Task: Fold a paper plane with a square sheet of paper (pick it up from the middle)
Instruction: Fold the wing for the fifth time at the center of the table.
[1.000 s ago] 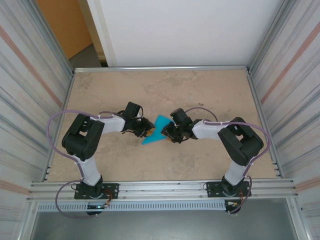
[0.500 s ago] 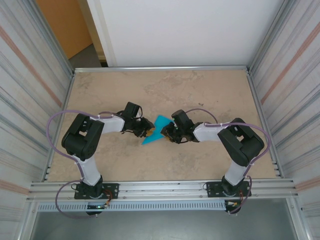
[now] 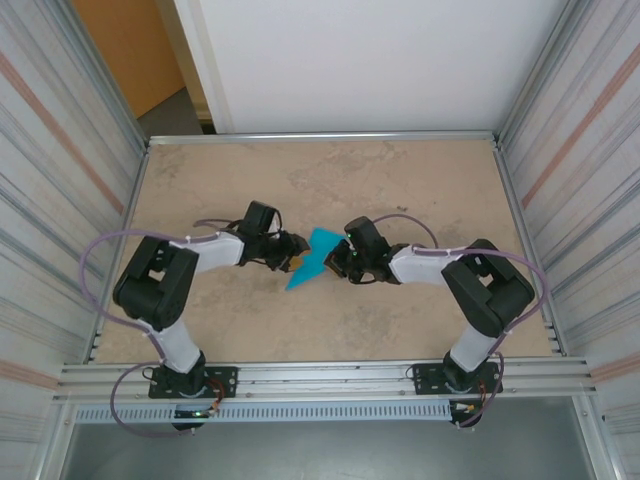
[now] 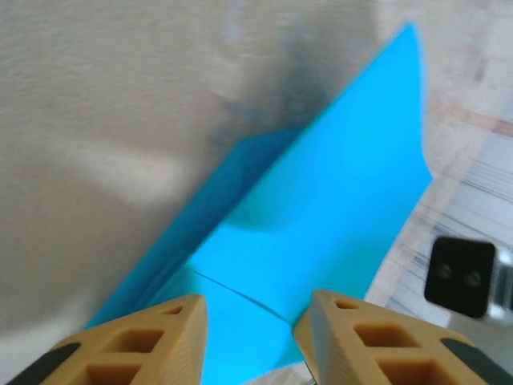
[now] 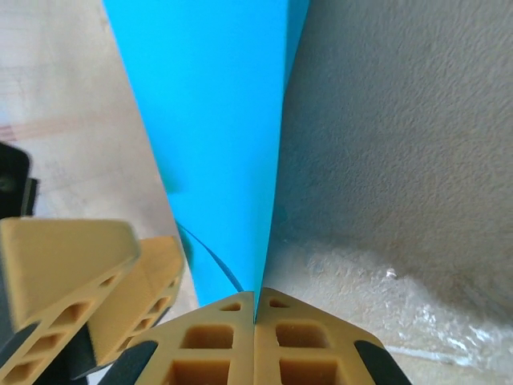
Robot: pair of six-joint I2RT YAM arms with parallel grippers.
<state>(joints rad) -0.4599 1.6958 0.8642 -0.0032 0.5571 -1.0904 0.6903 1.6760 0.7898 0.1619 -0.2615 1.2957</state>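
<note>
**mik:** So where was the paper plane [image 3: 309, 260] at that point?

**jo:** Roughly mid-table [image 3: 400, 190], sitting right between the two arms in the top view. It was turquoise, with one long point aimed toward the near edge. The right gripper [image 3: 336, 264] was on its right side and the left gripper [image 3: 297, 254] on its left.

**mik:** And who actually had it?

**jo:** The right one, pretty clearly. On the right wrist cam its tan fingers [image 5: 216, 337] were pressed flat together with no gap, and a folded edge of the paper ran straight down into the seam, so it was pinched there.

**mik:** Left side?

**jo:** Its jaws stood partway apart. On the left wrist cam the two fingertips [image 4: 152, 337] had a clear gap between them with blue paper showing through it, crease and all. I couldn't tell if either pad was touching the sheet. The paper cast a dark shadow on the table beyond it.
</note>
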